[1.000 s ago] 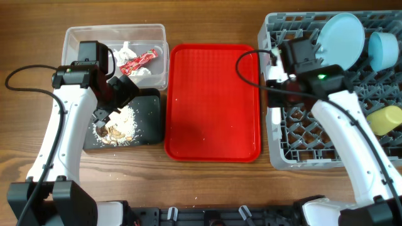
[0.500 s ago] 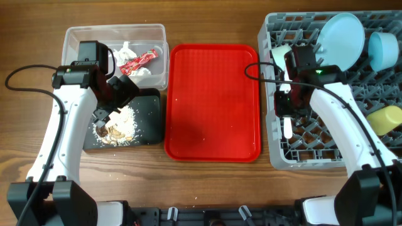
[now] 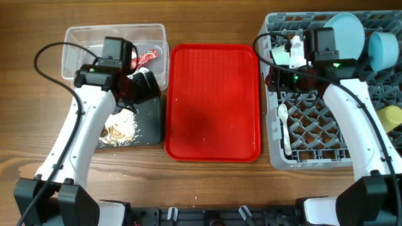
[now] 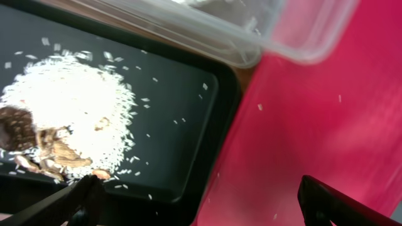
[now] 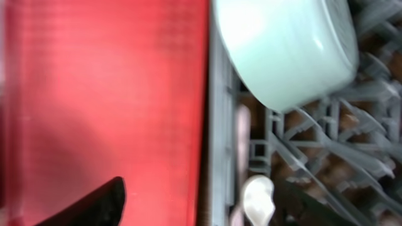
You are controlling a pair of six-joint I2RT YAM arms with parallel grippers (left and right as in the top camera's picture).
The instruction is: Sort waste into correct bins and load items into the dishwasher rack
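Well, overhead I see the white spoon [image 3: 285, 130] lying flat in the dishwasher rack [image 3: 312, 157] by its left wall; a nudge might drop it through the lattice. Left wrist: the left gripper [image 4: 201, 188] gapes empty above the black tray [image 4: 182, 107] and its crumbly food scraps [image 4: 63, 125]. Right wrist: the right gripper [image 5: 201, 193], wide and empty, hangs near the glossy pale green bowl [image 5: 286, 50].

No text, brand, number or sign can be read in any view. The red snack wrapper [image 3: 146, 58] lying in the clear tub [image 3: 72, 30] carries white print, but it is too small and blurred to make out
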